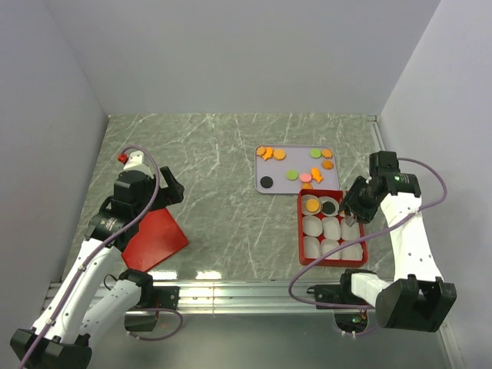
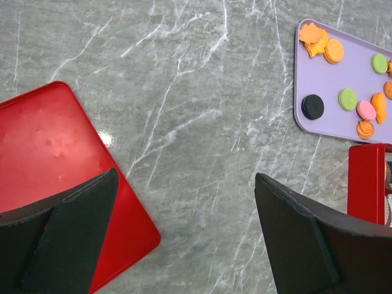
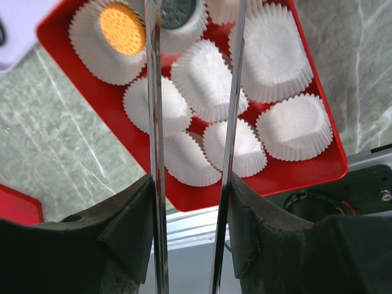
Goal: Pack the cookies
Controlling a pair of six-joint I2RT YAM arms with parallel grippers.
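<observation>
Several cookies lie on the lilac tray (image 1: 296, 163): orange ones (image 1: 269, 153), two green ones (image 1: 316, 153), a black one (image 1: 267, 182). They show in the left wrist view too, among them an orange cookie (image 2: 334, 50). In the red box (image 1: 301, 231), one paper cup holds an orange cookie (image 3: 121, 29) and the cup beside it a black cookie (image 3: 177, 9). My right gripper (image 3: 190, 177) hangs over the box, shut on metal tongs (image 3: 153, 92) whose blades stand apart, with the black cookie's cup between them. My left gripper (image 2: 185, 174) is open and empty partly over the red lid's edge.
The red square lid (image 1: 154, 240) lies flat at the left, partly under my left fingers (image 2: 67, 226). Several empty white paper cups (image 3: 208, 79) fill the rest of the box. The box's corner (image 2: 365, 184) lies just below the lilac tray (image 2: 343, 70). Walls close in on three sides.
</observation>
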